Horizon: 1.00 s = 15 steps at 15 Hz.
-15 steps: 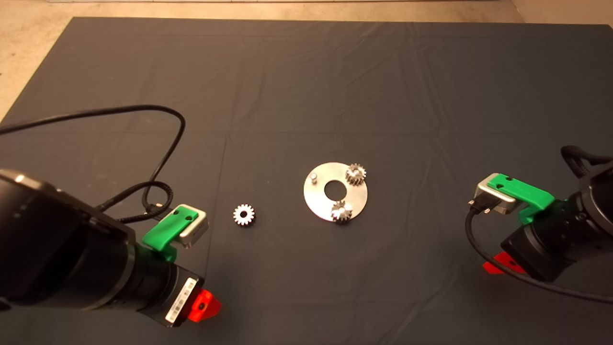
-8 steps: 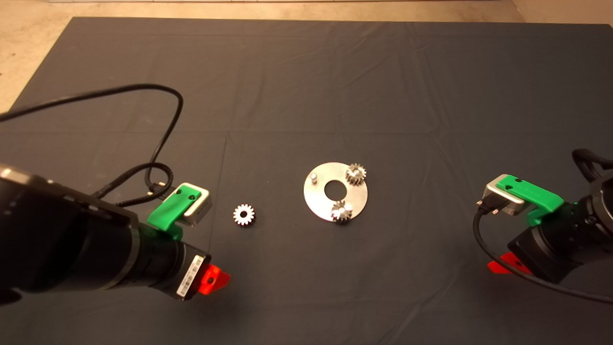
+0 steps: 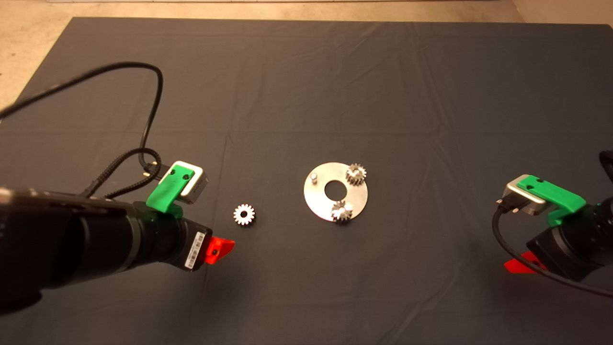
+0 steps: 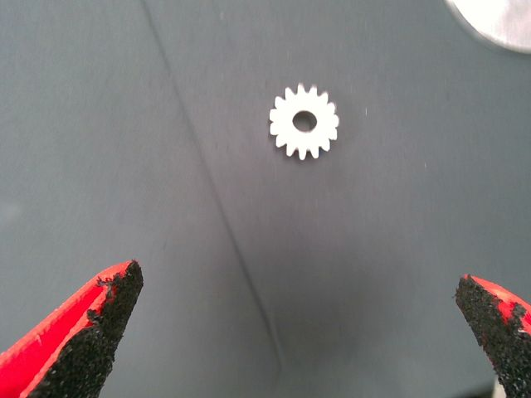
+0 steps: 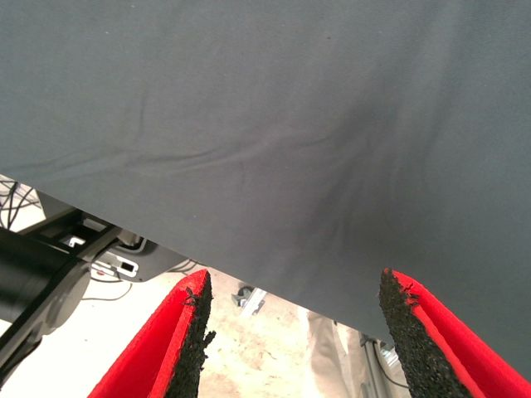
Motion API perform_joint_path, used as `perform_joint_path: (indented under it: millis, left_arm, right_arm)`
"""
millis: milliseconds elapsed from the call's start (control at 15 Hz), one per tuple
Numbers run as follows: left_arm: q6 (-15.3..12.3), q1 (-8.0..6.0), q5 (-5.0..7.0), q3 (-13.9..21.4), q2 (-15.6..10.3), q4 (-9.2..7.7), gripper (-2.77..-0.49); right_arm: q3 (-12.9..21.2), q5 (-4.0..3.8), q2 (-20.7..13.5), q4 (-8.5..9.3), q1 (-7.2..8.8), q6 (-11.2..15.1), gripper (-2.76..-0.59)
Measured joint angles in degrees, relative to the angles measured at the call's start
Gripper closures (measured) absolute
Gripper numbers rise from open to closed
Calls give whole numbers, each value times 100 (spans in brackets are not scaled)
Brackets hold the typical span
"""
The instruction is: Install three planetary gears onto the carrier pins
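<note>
A silver carrier disc [image 3: 335, 203] lies mid-mat. Two planetary gears sit on its pins, one at the far right [image 3: 356, 173], one at the near side [image 3: 341, 211]. The third pin [image 3: 313, 178] stands bare at the disc's left. A third gear [image 3: 244, 214] lies flat on the mat left of the disc; it also shows in the left wrist view [image 4: 304, 121]. My left gripper [image 3: 221, 247] is open and empty, hovering just near-left of that gear. My right gripper [image 3: 519, 265] is open and empty at the right edge, far from the disc.
The dark mat [image 3: 306, 86] covers the table, with creases across it. A black cable [image 3: 148, 120] loops over the mat behind the left arm. The right wrist view looks past the mat's edge [image 5: 249, 274] at the floor and a stand.
My left gripper has moved right and farther in, towards the loose gear. My right gripper has drawn back to the right, away from the disc. The gears have not moved.
</note>
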Motion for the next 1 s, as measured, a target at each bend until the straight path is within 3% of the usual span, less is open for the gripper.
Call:
perform_joint_path:
  millis: [200, 533, 733, 1000]
  left_arm:
    - [101, 531, 0, 2, -36, 858, -275]
    - [281, 1259, 0, 2, -36, 1745, -275]
    - [534, 1588, -1, 2, 14, 2031, -275]
    - [862, 1696, 1, -23, 44, 2183, -275]
  right_arm:
    - [5, 0, -90, -13, 0, -102, -147]
    - [7, 0, -136, -16, 0, -212, -147]
    - [10, 1, -147, -16, 0, -251, -147]
    - [11, 1, -149, -17, 0, -262, -147]
